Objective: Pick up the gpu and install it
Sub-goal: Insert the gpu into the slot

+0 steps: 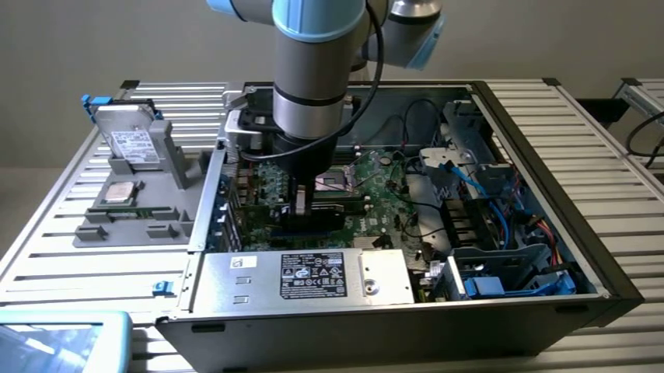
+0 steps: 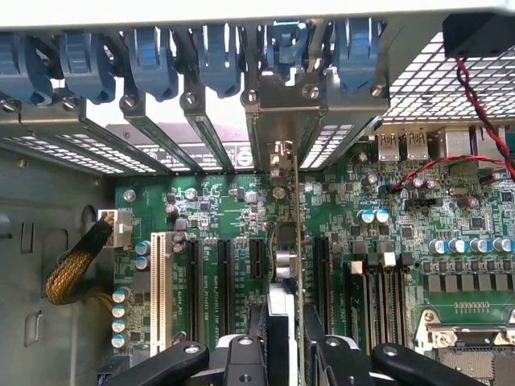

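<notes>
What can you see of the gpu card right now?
The gpu is seen edge-on: a thin green board with dark parts on one side. It stands upright above the green motherboard, among the long black slots. Its silver end bracket reaches the case's back wall, under blue clips. The gripper pinches it from both sides. Whether it is fully seated, I cannot tell.

Ext cam high, angled down, wrist cam close, both see mobo (image 1: 389, 190)

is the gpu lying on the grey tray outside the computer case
No, the gpu is held on edge in the hand, right above the motherboard slots.
</notes>
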Tool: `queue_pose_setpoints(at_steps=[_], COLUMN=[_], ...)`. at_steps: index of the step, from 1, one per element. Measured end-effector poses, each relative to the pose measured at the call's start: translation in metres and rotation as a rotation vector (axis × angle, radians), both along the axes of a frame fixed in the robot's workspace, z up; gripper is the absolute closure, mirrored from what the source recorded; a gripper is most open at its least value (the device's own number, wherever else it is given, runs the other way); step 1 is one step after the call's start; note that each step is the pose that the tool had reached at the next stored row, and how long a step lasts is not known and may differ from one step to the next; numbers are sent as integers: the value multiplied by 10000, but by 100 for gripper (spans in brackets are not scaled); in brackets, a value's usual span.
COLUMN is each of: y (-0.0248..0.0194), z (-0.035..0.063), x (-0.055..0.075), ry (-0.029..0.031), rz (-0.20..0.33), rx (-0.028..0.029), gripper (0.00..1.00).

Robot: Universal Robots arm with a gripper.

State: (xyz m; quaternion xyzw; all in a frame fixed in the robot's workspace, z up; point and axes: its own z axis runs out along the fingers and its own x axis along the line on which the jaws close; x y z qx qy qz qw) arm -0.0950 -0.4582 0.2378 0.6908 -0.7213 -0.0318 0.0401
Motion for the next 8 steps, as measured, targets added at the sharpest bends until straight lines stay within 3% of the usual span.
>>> queue_pose_setpoints(at_steps=[8], y=[1], z=[19], x=[-19], ry=[-32], rz=[14], rx=[-4], gripper=[72])
